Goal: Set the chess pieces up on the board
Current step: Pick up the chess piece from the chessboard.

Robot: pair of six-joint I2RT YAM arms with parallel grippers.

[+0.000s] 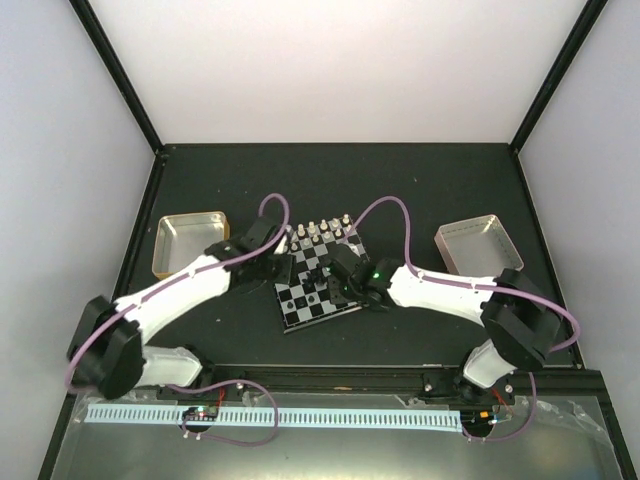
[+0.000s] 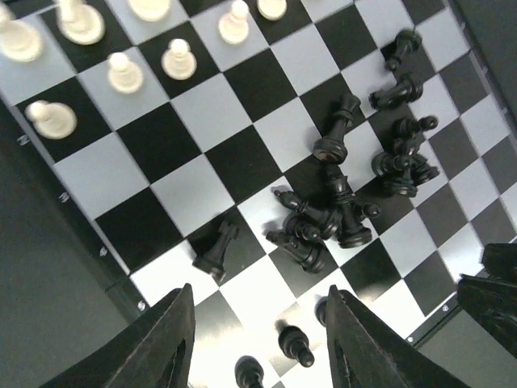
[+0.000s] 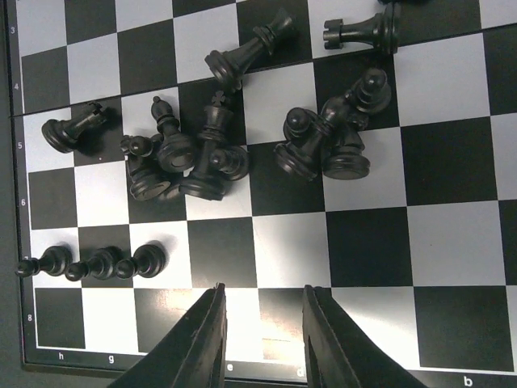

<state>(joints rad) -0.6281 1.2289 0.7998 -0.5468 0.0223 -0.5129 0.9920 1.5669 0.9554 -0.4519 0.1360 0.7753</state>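
The board (image 1: 300, 305) lies mid-table, tilted. White pieces (image 1: 320, 232) stand along its far edge and show at the upper left of the left wrist view (image 2: 121, 73). Black pieces lie heaped mid-board (image 2: 339, 210) (image 3: 194, 158), with a second cluster (image 3: 327, 145) beside them. Three black pawns (image 3: 97, 263) stand in a row near one edge. My left gripper (image 2: 260, 295) is open above the board (image 2: 194, 113), with two upright black pawns (image 2: 292, 341) below between its fingers. My right gripper (image 3: 265, 289) is open and empty over the board's (image 3: 363, 242) edge rows.
A shallow metal tray (image 1: 190, 242) sits left of the board and another (image 1: 478, 245) to its right. Both arms reach over the board from either side, their grippers (image 1: 283, 262) (image 1: 340, 280) close together. A lone fallen black piece (image 2: 216, 250) lies near the left fingers.
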